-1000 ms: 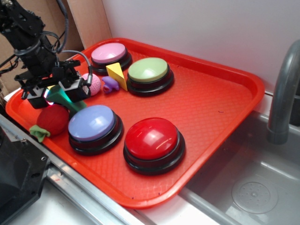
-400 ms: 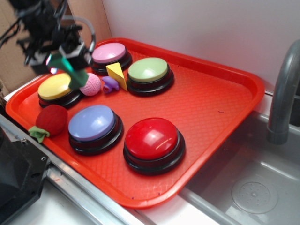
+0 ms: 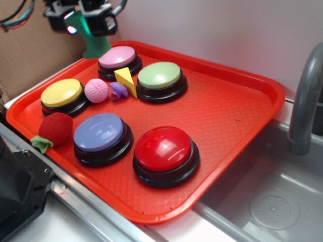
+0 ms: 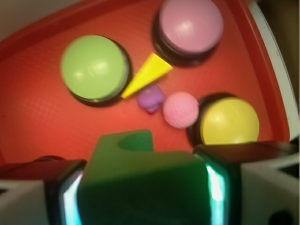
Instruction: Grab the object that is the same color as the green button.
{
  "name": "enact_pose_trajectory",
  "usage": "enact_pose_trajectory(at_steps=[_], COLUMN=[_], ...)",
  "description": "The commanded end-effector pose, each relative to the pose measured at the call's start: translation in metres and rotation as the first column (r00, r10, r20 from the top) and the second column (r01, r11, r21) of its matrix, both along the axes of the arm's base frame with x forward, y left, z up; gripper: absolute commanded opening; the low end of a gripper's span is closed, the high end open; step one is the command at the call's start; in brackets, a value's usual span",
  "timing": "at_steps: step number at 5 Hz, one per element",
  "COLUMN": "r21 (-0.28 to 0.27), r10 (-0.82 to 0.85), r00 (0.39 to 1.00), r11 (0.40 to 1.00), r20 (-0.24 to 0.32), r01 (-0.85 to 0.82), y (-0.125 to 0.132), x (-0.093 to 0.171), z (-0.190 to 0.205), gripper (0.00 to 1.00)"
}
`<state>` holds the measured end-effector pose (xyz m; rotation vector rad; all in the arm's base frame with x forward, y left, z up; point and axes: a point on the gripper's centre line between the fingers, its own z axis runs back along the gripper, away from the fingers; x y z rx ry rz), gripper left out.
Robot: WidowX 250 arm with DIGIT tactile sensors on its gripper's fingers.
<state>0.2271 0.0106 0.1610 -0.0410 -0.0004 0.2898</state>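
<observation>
Red tray (image 3: 237, 108) carries pink button (image 3: 117, 57), yellow button (image 3: 61, 93), lavender button (image 3: 99, 132) and red button (image 3: 163, 147). Yellow wedge (image 3: 126, 79), purple figure (image 3: 118, 91) and pink ball (image 3: 96, 91) sit grouped (near centre-left). Red plush strawberry (image 3: 55, 128) lies at the front-left rim; grey faucet (image 3: 306, 101) stands right.

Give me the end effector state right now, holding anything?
End effector: closed on the green block, lifted clear above the red tray.
</observation>
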Motion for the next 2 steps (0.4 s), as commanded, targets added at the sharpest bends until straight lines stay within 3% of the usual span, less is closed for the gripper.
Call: enact_pose_trajectory(at_steps=[1,2], r21=[0.038,0.069], r10=[-0.025,0.013], r00=[0.991,0.993], r11=[0.999,0.997], r20=[0.129,0.118], r01=[0.02,-0.021], y=[-0.0207,-0.0144], x=[0.0148,0.0101], z=[0.0223,0.0175], gripper=[0.0,0.0])
